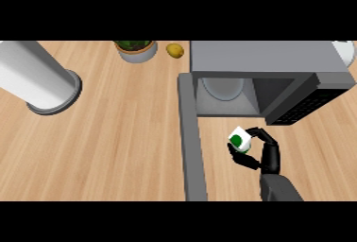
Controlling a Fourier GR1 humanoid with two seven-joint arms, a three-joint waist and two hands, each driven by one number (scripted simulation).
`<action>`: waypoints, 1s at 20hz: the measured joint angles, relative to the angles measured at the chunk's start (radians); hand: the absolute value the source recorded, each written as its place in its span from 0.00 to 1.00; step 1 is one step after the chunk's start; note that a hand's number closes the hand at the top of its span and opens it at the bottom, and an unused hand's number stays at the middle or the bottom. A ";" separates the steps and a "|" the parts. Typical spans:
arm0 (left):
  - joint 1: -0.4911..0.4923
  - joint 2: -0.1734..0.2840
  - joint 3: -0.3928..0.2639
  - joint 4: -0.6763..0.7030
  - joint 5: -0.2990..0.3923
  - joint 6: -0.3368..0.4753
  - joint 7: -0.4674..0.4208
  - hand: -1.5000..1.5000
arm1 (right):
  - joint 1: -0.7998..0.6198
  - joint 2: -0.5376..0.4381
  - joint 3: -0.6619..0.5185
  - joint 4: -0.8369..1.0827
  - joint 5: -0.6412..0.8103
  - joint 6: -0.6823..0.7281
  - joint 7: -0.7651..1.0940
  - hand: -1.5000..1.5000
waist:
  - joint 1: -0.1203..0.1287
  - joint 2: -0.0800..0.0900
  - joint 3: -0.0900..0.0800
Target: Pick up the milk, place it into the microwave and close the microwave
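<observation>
While the milk [238, 139] is held in the right hand [263, 153], the carry step of the task appears to be in hand: the fingers and thumb are curled round the carton, which is kept just in front of the microwave [268, 59], below its open mouth and not yet inside. The door [188, 137] is swung fully out, seen edge-on as a long grey strip running toward the lower edge of the view, just left of the hand. Inside the cavity a pale round plate [223, 87] can be made out. For the next move, it is judged that the carton must be taken forward into the opening and set down on or near that plate, clear of the dark control panel [307, 106] at the right; only then can the fingers be released, the hand drawn back and the door swung shut. The milk is seen as a small white carton with a green round mark on its face, tilted in the grasp; whether it is lifted off the counter [111, 142] or resting on it cannot be told with certainty from this steep view, though lifted seems likelier. The left hand is not shown.
</observation>
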 measured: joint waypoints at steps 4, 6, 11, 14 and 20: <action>0.006 0.015 0.017 0.013 0.028 -0.016 0.002 0.00 | -0.034 -0.076 0.016 0.030 0.014 0.116 -0.008 1.00 | 0.006 0.002 0.001; 0.005 0.005 0.014 0.027 0.017 -0.026 -0.009 0.00 | -0.053 -0.110 0.031 0.033 0.022 0.183 -0.006 1.00 | 0.005 0.003 0.001; 0.029 0.003 0.036 0.037 0.041 -0.054 -0.020 0.00 | -0.047 -0.128 0.075 -0.006 0.033 0.319 0.000 1.00 | 0.000 -0.001 0.000; 0.018 0.014 0.042 0.049 0.044 -0.046 -0.011 0.00 | -0.034 -0.118 0.102 -0.076 0.026 0.385 0.028 1.00 | -0.008 -0.003 0.000; 0.035 0.004 0.067 0.060 0.055 -0.070 -0.013 0.00 | 0.047 -0.086 0.168 -0.339 0.039 0.378 0.151 1.00 | -0.013 -0.005 -0.001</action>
